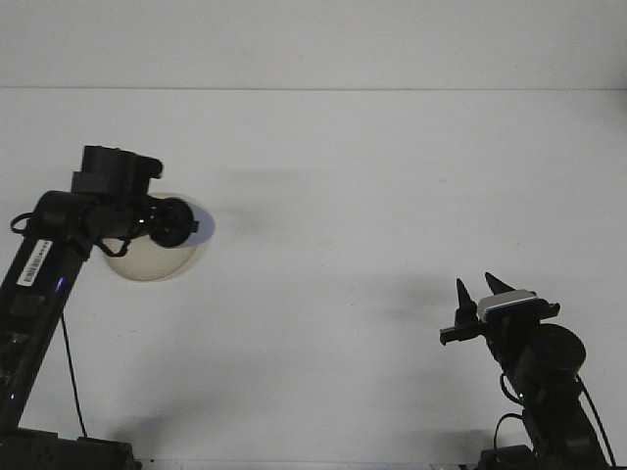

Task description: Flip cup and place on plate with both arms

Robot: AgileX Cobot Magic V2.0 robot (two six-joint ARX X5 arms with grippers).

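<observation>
My left gripper (176,222) is raised over the cream plate (149,258) at the left of the table, shut on a blue cup (199,224). The cup lies on its side in the grip, its pale blue end pointing right, and it hangs above the plate's right rim. Much of the plate is hidden behind the arm and the cup. My right gripper (480,291) is held above the table at the right front with its two dark fingers spread apart and nothing between them.
The white table (392,196) runs back to a pale wall. A faint shadow of the left arm falls on the table right of the plate.
</observation>
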